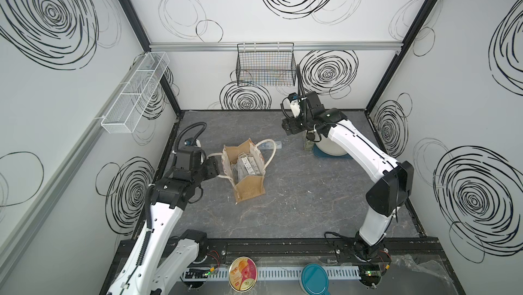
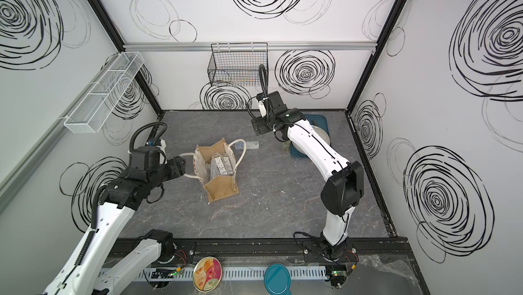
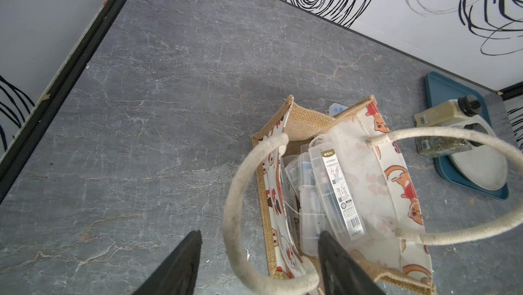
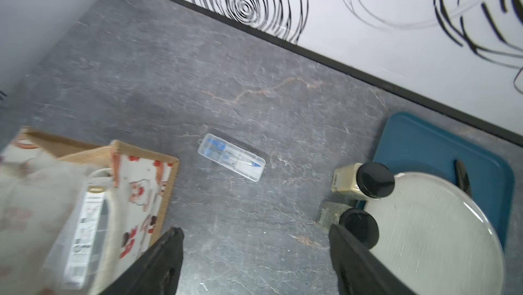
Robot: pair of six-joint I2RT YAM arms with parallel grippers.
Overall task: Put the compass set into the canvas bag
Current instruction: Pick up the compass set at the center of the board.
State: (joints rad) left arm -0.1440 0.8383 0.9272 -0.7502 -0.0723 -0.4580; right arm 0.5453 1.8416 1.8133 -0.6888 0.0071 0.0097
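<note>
Because the one compass set (image 4: 231, 157) outside the bag is a slim clear plastic case with blue pieces inside, lying flat on the grey table (image 4: 254, 53) just beyond the canvas bag (image 4: 141, 183) and near its far rope handle, it will likely handle as light and rigid but slick; the walls are smooth, so a pinch across its narrow width near the middle looks safest, while a grip at one end would probably let it swivel or pop out; the hinged lid may flex if squeezed hard. Similar clear cases (image 3: 336, 191) already stand on end inside the bag, so the opening is crowded and the next one would need to go in end-first. The right gripper (image 4: 256, 230) hangs above the table between the bag and the blue tray (image 4: 424, 143), pointing down, its jaws spread wide with nothing between them; the case lies ahead of it, well clear of the fingers, and two black-lidded spice jars (image 4: 368, 183) stand close on the tray side. The left gripper (image 3: 259, 234) reaches in low from the bag's left side, jaws apart, with the near rope handle (image 3: 235, 194) looping between them and not visibly pinched.
</note>
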